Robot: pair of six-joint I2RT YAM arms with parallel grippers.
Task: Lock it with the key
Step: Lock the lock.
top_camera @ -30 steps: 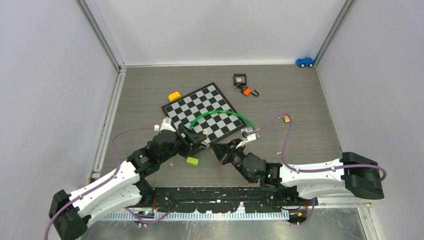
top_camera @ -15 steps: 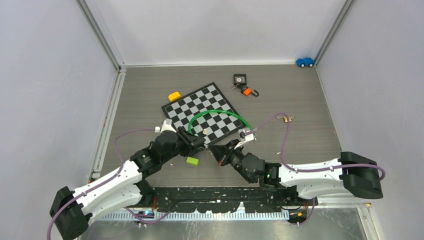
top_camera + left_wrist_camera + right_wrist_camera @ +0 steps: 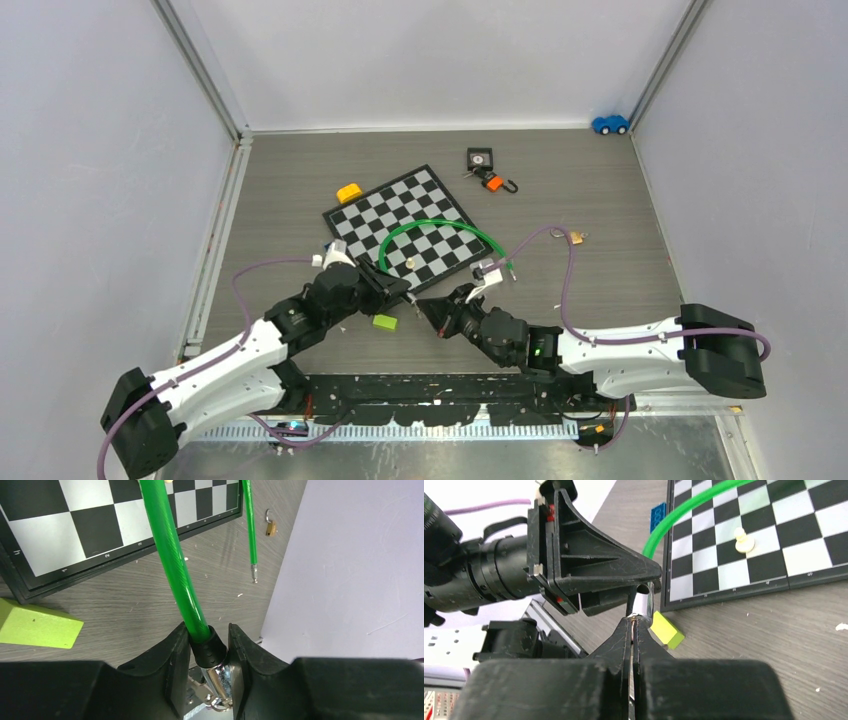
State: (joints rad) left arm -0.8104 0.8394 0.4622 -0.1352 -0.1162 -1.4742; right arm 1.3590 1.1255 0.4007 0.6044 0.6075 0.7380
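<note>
A green cable lock [image 3: 440, 226] arcs over the chessboard. My left gripper [image 3: 207, 630] is shut on its black collar [image 3: 211, 649] and chrome lock barrel [image 3: 642, 602], holding them well above the floor. The cable's free metal tip [image 3: 254, 573] hangs loose above the floor. My right gripper [image 3: 633, 620] is shut, with a thin sliver of key between its pads, and its tips touch the end of the barrel. In the top view the left gripper [image 3: 395, 288] and the right gripper [image 3: 425, 308] meet tip to tip in front of the board.
A chessboard [image 3: 405, 225] holds a white pawn [image 3: 743, 540]. A lime block [image 3: 384, 322] lies just below the grippers. A yellow block [image 3: 348, 192], a black box [image 3: 480, 158] with an orange carabiner [image 3: 494, 183], a brass padlock [image 3: 574, 237] and a blue toy car [image 3: 609, 124] lie farther off.
My right gripper has moved slightly down at the lock barrel in my left gripper. The left gripper has closed on the cable's collar.
</note>
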